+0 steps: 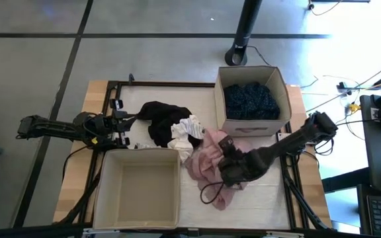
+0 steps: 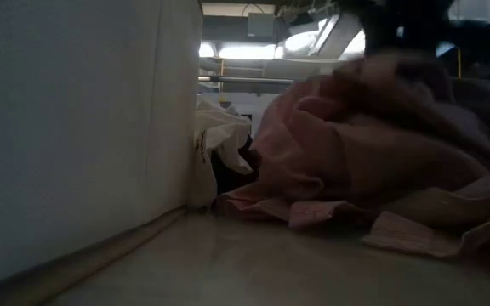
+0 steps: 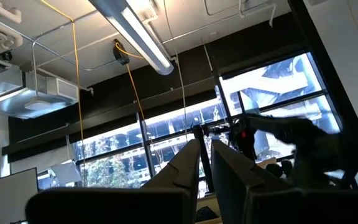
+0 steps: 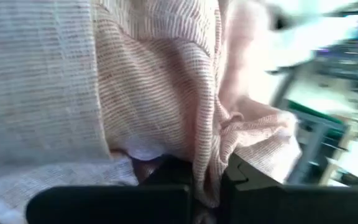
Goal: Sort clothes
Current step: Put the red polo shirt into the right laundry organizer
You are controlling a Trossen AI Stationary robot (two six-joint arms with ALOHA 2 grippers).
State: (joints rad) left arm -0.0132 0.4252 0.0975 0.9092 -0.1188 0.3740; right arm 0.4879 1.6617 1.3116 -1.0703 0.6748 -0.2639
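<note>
**Pink garment pinched by your right gripper**

Pink garment: one crumpled piece on the table, its long axis running from the far box toward the near edge. Your right gripper is closed on a fold of it. Beside it lie one black garment and one white piece. One navy dotted piece fills the far box; the near box makes two. Your left gripper is held well above the black garment, fingers nearly together, gripping nothing visible. The low view shows mostly blurred pink cloth.

Beside the beige box, the garment is dusty pink with fine stripes; the heap past it is black and white. The other beige box holds what seems navy dotted fabric.
</note>
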